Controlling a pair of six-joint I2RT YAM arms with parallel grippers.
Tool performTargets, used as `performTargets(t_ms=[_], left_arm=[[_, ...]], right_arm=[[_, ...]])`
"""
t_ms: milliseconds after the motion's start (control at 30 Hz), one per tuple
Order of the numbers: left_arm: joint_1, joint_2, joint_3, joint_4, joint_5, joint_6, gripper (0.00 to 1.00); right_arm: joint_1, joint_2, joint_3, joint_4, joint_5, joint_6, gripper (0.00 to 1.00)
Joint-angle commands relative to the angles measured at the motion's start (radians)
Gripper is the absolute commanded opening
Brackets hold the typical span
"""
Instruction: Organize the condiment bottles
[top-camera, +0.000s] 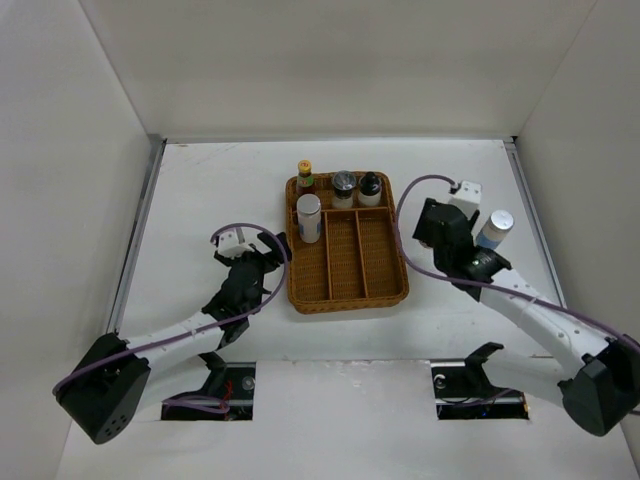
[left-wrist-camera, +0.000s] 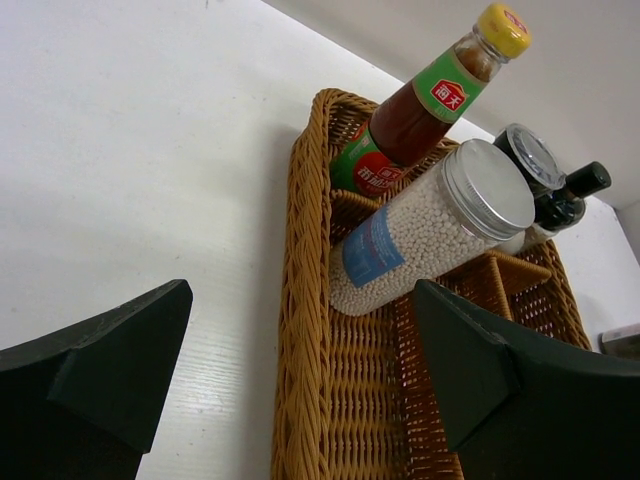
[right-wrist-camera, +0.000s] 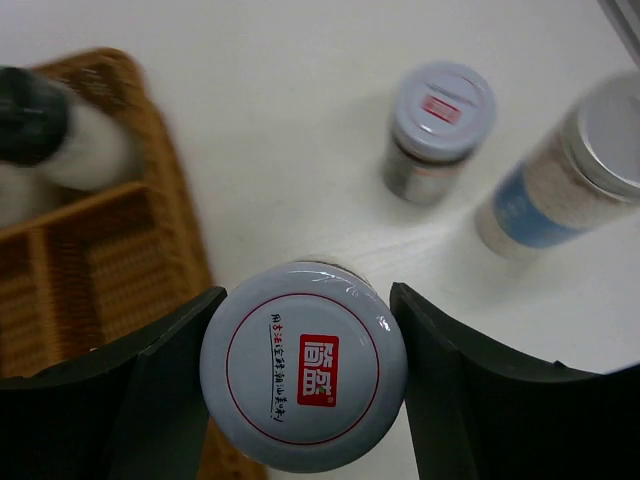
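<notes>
In the brown wicker tray (top-camera: 345, 270), four condiment bottles stand towards the far end: a red sauce bottle with a yellow cap (top-camera: 305, 175), a silver-lidded jar (top-camera: 343, 187), a black-capped bottle (top-camera: 369, 188) and a white-bead jar with a blue label (top-camera: 309, 217). My left gripper (left-wrist-camera: 300, 300) is open, low over the tray's left rim, with nothing between its fingers. Right of the tray, my right gripper (right-wrist-camera: 307, 292) is shut on a white-lidded jar (right-wrist-camera: 303, 365), one finger on each side of the lid. That jar is hidden under the arm in the top view.
Beyond the gripped jar, two more jars stand on the white table: a small white-lidded jar (right-wrist-camera: 438, 125) and a taller blue-labelled one (right-wrist-camera: 565, 180) (top-camera: 494, 230). The tray's three long front compartments (top-camera: 360, 260) hold nothing but the white-bead jar, in the left one. White walls enclose the table.
</notes>
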Motion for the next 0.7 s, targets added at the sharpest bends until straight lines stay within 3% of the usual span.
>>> performTargets(t_ms=[0,267,667], left_arm=[[0.018,-0.003,0.006,0.050,0.015,-0.012,0.94],[0.080,-0.077,-0.035,0.039,0.023,-0.030,0.94],[0.123,-0.051,-0.026,0.028,0.083,-0.047,0.94]], right_arm=[[0.127,0.039,0.143,0.158,0.038,-0.046,0.53],[0.278,0.395,0.375,0.352,-0.172,-0.063,0.53],[0.264,0.703,0.503,0.470,-0.240,-0.091,0.54]])
